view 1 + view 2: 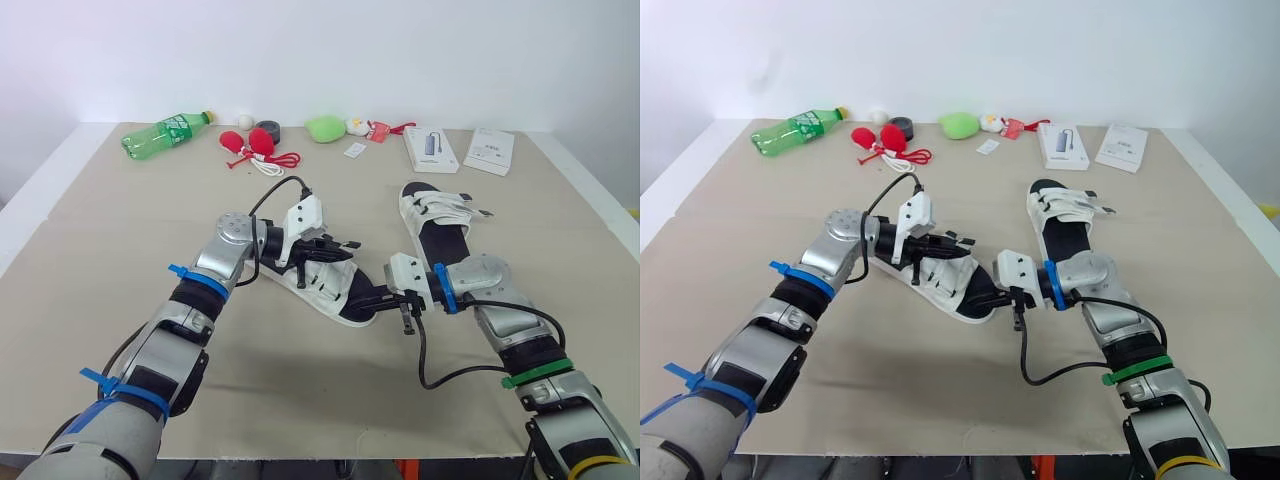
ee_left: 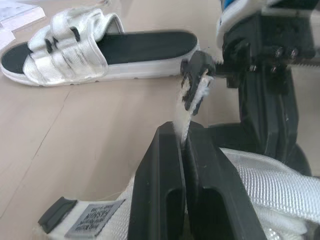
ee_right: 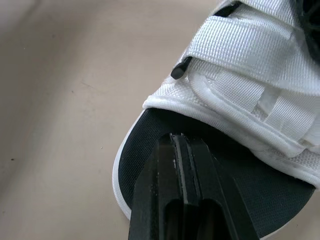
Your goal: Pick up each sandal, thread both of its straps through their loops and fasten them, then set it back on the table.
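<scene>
**Both end effectors clenched at the near sandal**

The near sandal (image 1: 322, 283) lies slantwise about the middle of the worktop (image 1: 110, 230), between the two arms. The left end effector (image 2: 183, 135) is clenched on a white strap (image 2: 192, 105) — the webbing runs straight from between its fingers to a small black piece. The right end effector (image 3: 182, 145) is clenched too, on or just above that sandal's black sole, though its own fingers hide any contact. Whether the sole rests on the worktop or is raised, I cannot tell. The second sandal (image 1: 438, 222) lies flat nearer the right edge — apart from both end effectors.
</scene>
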You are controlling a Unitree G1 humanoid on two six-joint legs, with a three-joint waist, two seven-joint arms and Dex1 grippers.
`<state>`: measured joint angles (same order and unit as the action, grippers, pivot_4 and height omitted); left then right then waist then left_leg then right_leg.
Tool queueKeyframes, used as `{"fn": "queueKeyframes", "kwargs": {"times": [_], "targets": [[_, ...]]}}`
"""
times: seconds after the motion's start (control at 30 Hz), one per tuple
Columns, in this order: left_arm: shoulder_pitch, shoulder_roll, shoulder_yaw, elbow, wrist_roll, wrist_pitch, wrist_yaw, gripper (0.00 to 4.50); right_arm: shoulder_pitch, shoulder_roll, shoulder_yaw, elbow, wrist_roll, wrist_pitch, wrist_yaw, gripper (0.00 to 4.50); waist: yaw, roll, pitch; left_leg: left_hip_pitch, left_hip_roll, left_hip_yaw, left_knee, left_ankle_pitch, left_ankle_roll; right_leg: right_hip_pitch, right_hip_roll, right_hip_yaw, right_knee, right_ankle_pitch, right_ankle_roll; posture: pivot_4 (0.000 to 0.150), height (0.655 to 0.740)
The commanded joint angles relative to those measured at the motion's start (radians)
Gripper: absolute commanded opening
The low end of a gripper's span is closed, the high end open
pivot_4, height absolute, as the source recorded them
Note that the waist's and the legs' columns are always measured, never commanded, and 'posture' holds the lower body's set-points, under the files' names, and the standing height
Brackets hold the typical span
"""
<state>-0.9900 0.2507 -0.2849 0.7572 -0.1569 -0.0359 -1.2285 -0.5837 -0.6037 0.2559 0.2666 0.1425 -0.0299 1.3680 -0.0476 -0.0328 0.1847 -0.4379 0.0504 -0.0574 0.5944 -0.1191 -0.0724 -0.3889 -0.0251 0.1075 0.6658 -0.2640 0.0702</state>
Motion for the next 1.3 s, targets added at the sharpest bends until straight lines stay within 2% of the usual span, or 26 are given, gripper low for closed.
{"fn": "queueKeyframes", "kwargs": {"times": [0.03,0.07,0.13,0.17,0.37,0.5,0.6,0.73,0.83,1.0,1.17,1.3], "targets": [[-0.026,-0.016,-0.015,0.076,0.072,-0.049,0.024,1.27,0.025,-0.006,0.025,-0.012,-0.022,0.01,0.006,0.0,0.0,0.0,0.0,0.0,0.0,0.0,0.0,0.0,0.0,0.0,0.0,0.0,0.0,0.0,0.0,0.15,0.74],[-0.034,-0.014,-0.015,0.083,0.086,-0.07,0.032,1.46,0.026,-0.007,0.025,-0.013,-0.023,0.01,0.006,0.0,0.0,0.0,0.0,0.0,0.0,0.0,0.0,0.0,0.0,0.0,0.0,0.0,0.0,0.0,0.0,0.15,0.74],[-0.044,-0.002,-0.014,0.083,0.118,-0.134,0.059,2.38,0.027,-0.008,0.024,-0.015,-0.023,0.011,0.006,0.0,0.0,0.0,0.0,0.0,0.0,0.0,0.0,0.0,0.0,0.0,0.0,0.0,0.0,0.0,0.0,0.15,0.74],[-0.046,0.008,-0.011,0.072,0.13,-0.164,0.067,2.7,0.028,-0.009,0.023,-0.015,-0.023,0.011,0.005,0.0,0.0,0.0,0.0,0.0,0.0,0.0,-0.001,0.0,0.0,0.0,0.0,0.0,0.0,0.0,0.0,0.15,0.74],[-0.028,0.095,0.056,-0.098,0.087,-0.159,0.03,2.7,0.028,-0.011,0.02,-0.011,-0.023,0.012,0.002,0.0,-0.003,0.0,0.0,-0.001,0.0,0.0,-0.003,0.0,0.0,-0.002,0.0,0.0,0.0,0.0,0.0,0.15,0.74],[0.023,0.146,0.095,-0.26,-0.01,-0.079,-0.06,2.7,0.03,-0.01,0.022,-0.009,-0.023,0.012,0.002,0.0,-0.003,0.0,0.0,-0.001,0.0,0.0,-0.006,0.0,0.0,-0.002,0.0,0.0,0.0,0.0,0.004,0.15,0.74],[0.033,0.151,0.092,-0.289,-0.049,-0.009,-0.121,2.7,0.024,-0.001,0.028,0.002,-0.026,0.008,0.003,0.0,-0.003,0.0,0.0,0.0,0.0,0.0,-0.006,0.0,0.0,-0.002,0.0,0.0,0.0,-0.001,0.004,0.15,0.74],[-0.022,0.113,0.1,-0.226,-0.092,0.107,-0.162,1.56,0.012,0.009,0.032,0.013,-0.027,0.007,0.003,0.0,-0.003,0.0,0.0,0.0,0.0,0.0,-0.006,0.0,0.0,-0.002,0.0,0.0,0.0,-0.002,0.0,0.15,0.74],[-0.111,0.074,0.098,-0.067,-0.062,0.138,-0.165,0.08,0.007,0.013,0.033,0.018,-0.028,0.006,0.002,0.0,-0.004,0.0,0.0,0.0,0.0,0.0,-0.004,0.0,0.0,-0.002,0.001,0.0,0.0,-0.001,0.0,0.15,0.74],[-0.232,0.025,0.07,0.159,-0.02,0.225,-0.232,0.08,0.014,0.013,0.028,0.012,-0.029,0.005,-0.007,0.0,-0.013,0.0,0.0,-0.001,0.0,0.0,-0.004,0.0,0.0,-0.002,0.001,0.0,0.0,-0.002,0.0,0.15,0.74],[-0.27,0.003,0.002,0.297,0.087,0.197,-0.252,0.08,0.036,0.007,0.02,-0.013,-0.026,0.013,-0.021,0.0,-0.025,0.0,0.0,-0.001,0.0,-0.001,-0.006,0.0,0.0,-0.003,0.001,-0.001,0.0,-0.001,0.004,0.15,0.74],[-0.291,-0.016,-0.007,0.381,0.153,0.161,-0.174,0.08,0.047,0.001,0.018,-0.027,-0.024,0.019,-0.029,0.0,-0.026,0.0,0.0,-0.001,0.0,-0.002,-0.007,0.0,0.0,-0.003,0.001,-0.001,0.0,-0.001,0.004,0.15,0.74]]}}
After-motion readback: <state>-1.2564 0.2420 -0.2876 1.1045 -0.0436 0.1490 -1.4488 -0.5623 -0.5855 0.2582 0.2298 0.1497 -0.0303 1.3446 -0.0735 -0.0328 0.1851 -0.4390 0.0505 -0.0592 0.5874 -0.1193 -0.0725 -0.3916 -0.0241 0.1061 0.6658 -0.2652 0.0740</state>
